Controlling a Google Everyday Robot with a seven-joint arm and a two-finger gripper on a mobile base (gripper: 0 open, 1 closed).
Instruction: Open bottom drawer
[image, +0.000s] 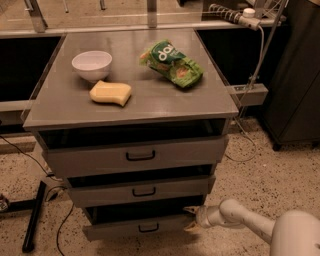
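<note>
The bottom drawer (115, 229) is the lowest and narrowest of three grey fronts, with a small black bar handle (148, 228). It stands pulled out, with a dark gap above its front. My gripper (191, 218) is at the drawer's right end, at the level of its top edge, on my white arm (240, 219) that comes in from the lower right. Its tan fingertips (190, 210) stand spread apart, one above and one below the drawer's corner.
The middle drawer (140, 190) and top drawer (135, 155) sit above, each a little out. On the cabinet top (165, 97) lie a white bowl (92, 64), a yellow sponge (110, 93) and a green chip bag (171, 63). A black bar (34, 215) and cables lie on the floor at left.
</note>
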